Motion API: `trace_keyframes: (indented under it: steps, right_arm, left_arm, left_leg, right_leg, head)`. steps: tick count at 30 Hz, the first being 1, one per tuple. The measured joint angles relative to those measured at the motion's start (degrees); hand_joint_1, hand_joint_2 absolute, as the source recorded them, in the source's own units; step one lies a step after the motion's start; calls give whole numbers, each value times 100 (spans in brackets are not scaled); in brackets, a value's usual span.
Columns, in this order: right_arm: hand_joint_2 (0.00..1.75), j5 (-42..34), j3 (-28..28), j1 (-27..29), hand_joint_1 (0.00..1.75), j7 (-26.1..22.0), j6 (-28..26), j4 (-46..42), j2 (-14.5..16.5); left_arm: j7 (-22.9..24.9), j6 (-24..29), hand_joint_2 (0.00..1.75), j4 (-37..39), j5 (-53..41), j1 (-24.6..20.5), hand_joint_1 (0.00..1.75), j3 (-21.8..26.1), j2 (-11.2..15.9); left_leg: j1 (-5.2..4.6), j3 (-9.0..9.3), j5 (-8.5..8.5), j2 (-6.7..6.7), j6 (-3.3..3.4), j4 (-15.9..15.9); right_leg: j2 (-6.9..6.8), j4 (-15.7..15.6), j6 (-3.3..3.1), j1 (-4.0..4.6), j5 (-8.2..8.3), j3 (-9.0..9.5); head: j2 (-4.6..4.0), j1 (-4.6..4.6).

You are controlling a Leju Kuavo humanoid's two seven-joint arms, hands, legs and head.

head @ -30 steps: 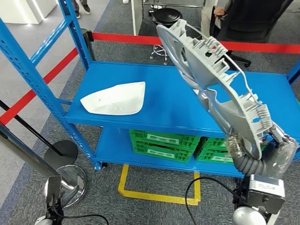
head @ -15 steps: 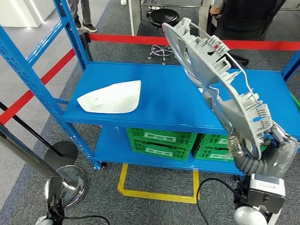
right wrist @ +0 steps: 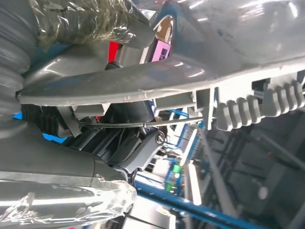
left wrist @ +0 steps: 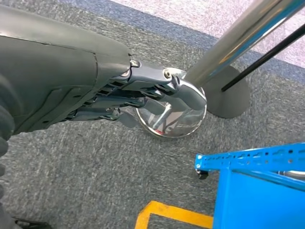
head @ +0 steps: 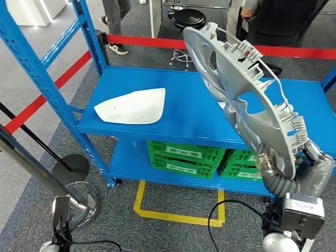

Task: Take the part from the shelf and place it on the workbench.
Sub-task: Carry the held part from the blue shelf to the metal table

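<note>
Above the right end of the blue shelf (head: 190,113) we hold the part (head: 241,89), a round grey moulded plastic wheel cover with ribs, clips and a thin wire along its edge, raised clear of the shelf's upper deck and tilted so that its far end points up and away from us. Our right hand (head: 273,168), its fingers wrapped in clear film, grips the part's near, lower end just in front of the shelf's edge; from the right wrist we see the thumb (right wrist: 90,19) on one side of a grey rail of the part and the dark fingers (right wrist: 133,148) curled against the other. On the shelf's upper deck, toward its left end and well apart from the held part, lies a white curved cover (head: 133,107). Green crates (head: 184,157) stand side by side on the shelf's lower deck, and yellow floor tape (head: 174,218) marks a box on the grey carpet just in front of the shelf. Our left hand (left wrist: 144,93) hangs low over the carpet to the left of the shelf, holding nothing, its fingers held straight and close together, near the chrome base of a barrier post (left wrist: 172,119). Behind the shelf a red barrier belt (head: 150,42) runs across, with a black stool (head: 186,18) and a person's legs (head: 115,21) beyond it.
</note>
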Motion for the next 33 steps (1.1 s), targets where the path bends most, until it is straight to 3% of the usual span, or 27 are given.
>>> trace_keyframes:
  steps: [3,5,8,9,10,11,13,15,19,21,23,24,25,26,28,30,33]
  right_arm:
    - [175,-249,-4,20,175,-15,66,-22,10]
    - [175,-391,-11,26,175,-60,109,-42,27]
    - [175,-455,-32,27,175,-98,130,-70,52]
    - [175,-470,-39,31,175,-101,140,-72,56]
    - [175,-500,-44,34,175,-109,156,-72,58]
    - [175,-538,-45,36,175,-123,171,-72,60]
    - [175,-615,-47,34,175,-161,191,-79,66]
    - [175,-653,-51,26,175,-185,195,-92,74]
    - [175,-764,-66,28,175,-210,209,-105,82]
    - [175,-869,-82,27,175,-219,267,-115,82]
    - [175,-949,-89,36,175,-221,338,-127,82]
    - [175,-975,-90,48,175,-218,361,-128,82]
    - [175,-993,-90,57,175,-215,376,-128,82]
    - [175,-1002,-90,63,175,-212,385,-128,82]
    - [175,-1009,-92,61,175,-206,390,-131,82]
    - [175,-1032,-94,43,175,-201,405,-141,82]
    - [175,-1183,-112,39,175,-179,478,-173,83]
  left_arm:
    - [22,21,175,0,3,2,0,-6,-4]
    - [27,29,175,0,3,0,0,-11,-2]
    - [34,34,175,0,4,2,0,-14,2]
    - [36,35,175,0,4,4,0,-14,2]
    - [38,36,175,0,5,4,0,-15,2]
    - [39,36,175,0,4,2,0,-16,3]
    - [43,36,175,0,4,-12,0,-25,11]
    - [46,36,175,0,3,-37,0,-36,20]
    - [55,42,175,0,-1,-57,0,-54,20]
    - [55,46,175,0,-1,-66,0,-72,17]
    - [55,48,175,0,-1,-72,0,-89,18]
    - [55,49,175,0,-1,-71,0,-93,18]
    - [55,49,175,0,-1,-70,0,-96,18]
    - [55,49,175,0,-1,-70,0,-98,18]
    - [55,49,175,0,-1,-70,0,-110,16]
    - [55,49,175,0,-1,-75,0,-128,16]
    - [55,55,175,0,4,-83,0,-146,16]
  left_leg:
    - [0,-56,20,2,-94,20]
    - [11,-141,-168,3,-152,228]
    - [27,-538,-764,4,-218,1267]
    - [28,-628,-861,4,-227,1538]
    - [28,-629,-849,4,-226,1617]
    - [28,-515,-727,4,-217,1456]
    - [25,-88,-386,4,-171,723]
    - [10,207,-236,2,-119,147]
    - [12,184,-178,8,-9,1]
    - [34,152,-116,18,57,-30]
    - [26,94,-74,24,89,-26]
    - [22,63,-53,26,91,-24]
    - [20,35,-32,27,88,-21]
    - [19,13,-13,26,81,-19]
    - [19,-7,17,21,56,-17]
    - [-2,-44,48,17,8,2]
    - [-8,-116,116,18,-92,22]
  right_leg:
    - [9,-59,-69,0,11,-11]
    - [-1,-84,-142,-20,54,-24]
    - [-15,-87,-200,-19,93,-66]
    - [-17,-83,-207,-16,103,-82]
    - [-17,-76,-208,-13,113,-101]
    - [-15,-68,-203,-13,123,-115]
    - [-10,-53,-180,-10,141,-133]
    - [-10,-27,-136,11,166,-175]
    - [-19,20,-5,13,182,-287]
    - [-18,406,48,1,-109,-462]
    - [-18,1169,94,-8,-540,-751]
    - [-19,1478,107,-11,-670,-855]
    - [-19,1602,114,-12,-700,-869]
    - [-19,1495,111,-12,-623,-765]
    - [-20,729,74,-10,-317,-281]
    - [-18,49,24,2,-155,122]
    - [-5,-80,-54,22,-124,151]
  head:
    - [-2,-3]
    - [-2,-15]
    - [0,-27]
    - [0,-26]
    - [0,-27]
    - [-1,-27]
    - [-1,-28]
    - [-1,-24]
    - [0,-17]
    - [0,4]
    - [0,22]
    - [0,21]
    - [0,21]
    - [0,22]
    - [0,23]
    - [0,19]
    - [0,10]
